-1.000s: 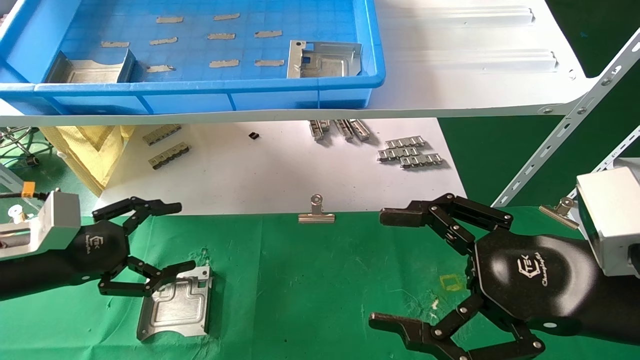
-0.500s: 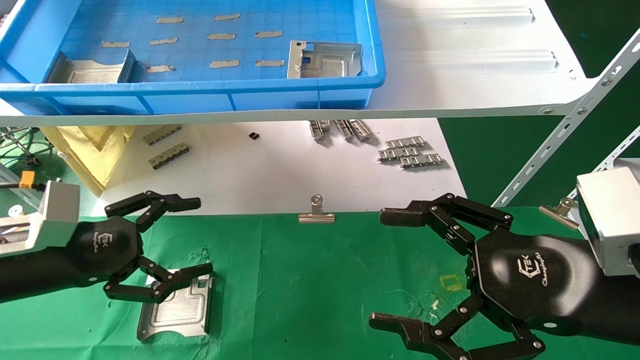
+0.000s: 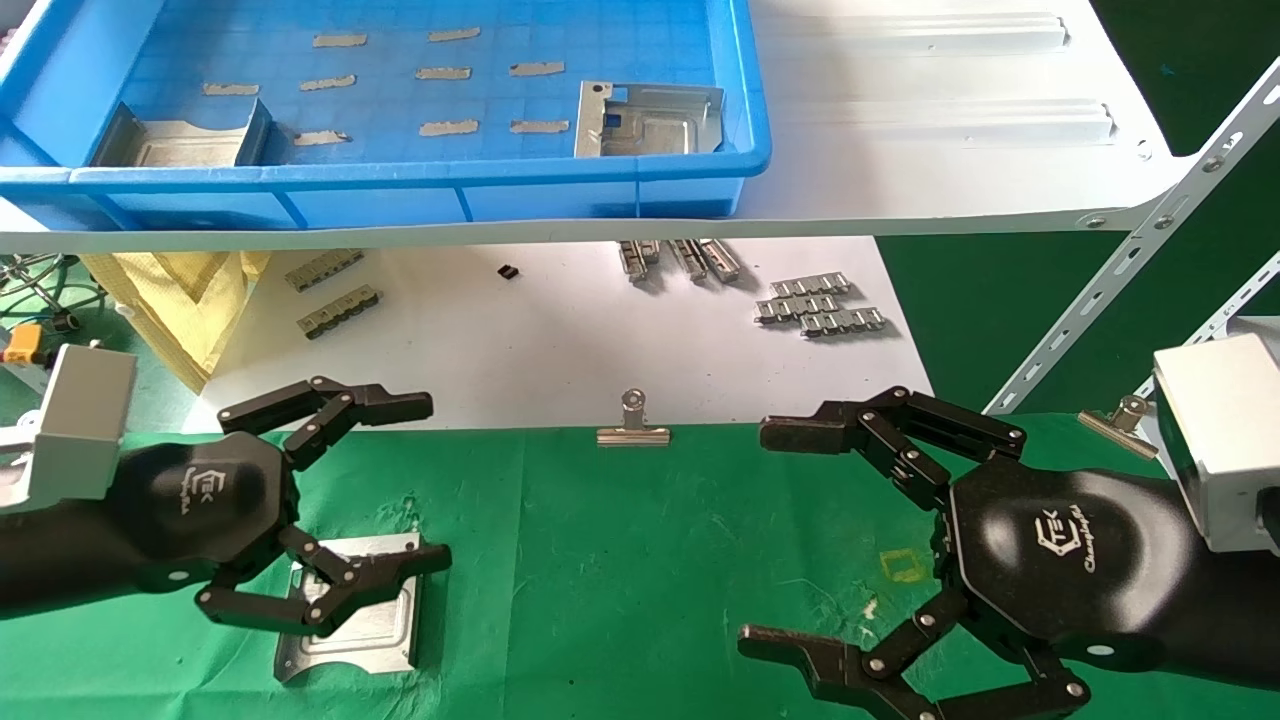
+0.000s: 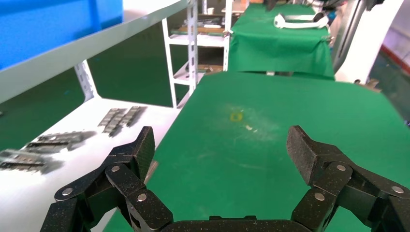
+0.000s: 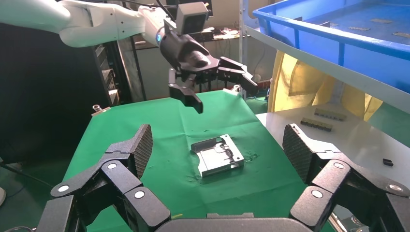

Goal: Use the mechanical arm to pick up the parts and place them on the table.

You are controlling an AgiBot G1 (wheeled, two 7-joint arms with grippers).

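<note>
Over the table (image 3: 620, 560) we see one part (image 3: 375, 625) released flat; left gripper (image 3: 425, 480) hangs above it, empty, fingers spread. Right gripper (image 3: 765, 535) idle, also spread. Next: fetch a tray part (image 3: 645, 120).

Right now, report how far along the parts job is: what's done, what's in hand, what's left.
Done: one part lies flat on the green table. In hand: nothing. The left gripper hangs above that part with its jaws open and empty, as the right wrist view shows; the right gripper hangs open over bare cloth. Left: two parts sit in the blue tray on the shelf.
</note>
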